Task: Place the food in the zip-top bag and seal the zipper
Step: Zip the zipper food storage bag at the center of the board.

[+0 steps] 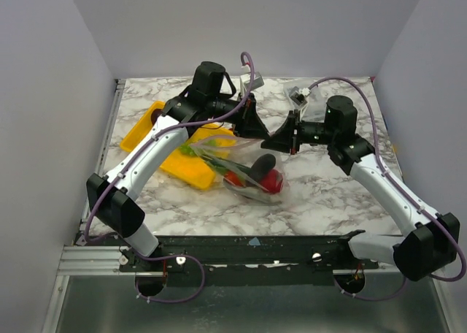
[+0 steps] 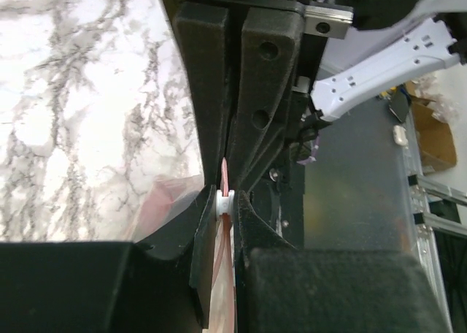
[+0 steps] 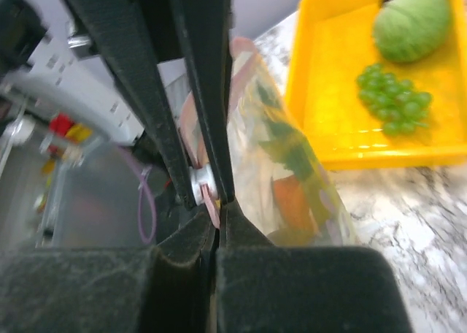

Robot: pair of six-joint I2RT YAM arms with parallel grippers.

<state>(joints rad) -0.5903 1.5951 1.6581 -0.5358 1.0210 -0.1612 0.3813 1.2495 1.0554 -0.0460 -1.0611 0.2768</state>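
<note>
The clear zip-top bag [image 1: 248,174] lies at the middle of the marble table, its mouth lifted toward the two grippers. Inside it I see food: a red tomato [image 1: 271,180], a dark eggplant [image 1: 261,166] and green stalks [image 1: 217,160]. My left gripper [image 2: 228,201] is shut on the white slider [image 2: 225,200] of the pinkish zipper [image 2: 222,274]. My right gripper [image 3: 219,212] is shut on the zipper strip [image 3: 212,201] right beside that slider [image 3: 198,181]. The two grippers meet fingertip to fingertip above the bag's far end [image 1: 266,132].
A yellow tray [image 1: 146,132] sits left of the bag, holding a green cabbage [image 3: 412,23] and green grapes [image 3: 390,99]. A clear box [image 1: 310,98] stands at the back right. Grey walls close in the table on three sides.
</note>
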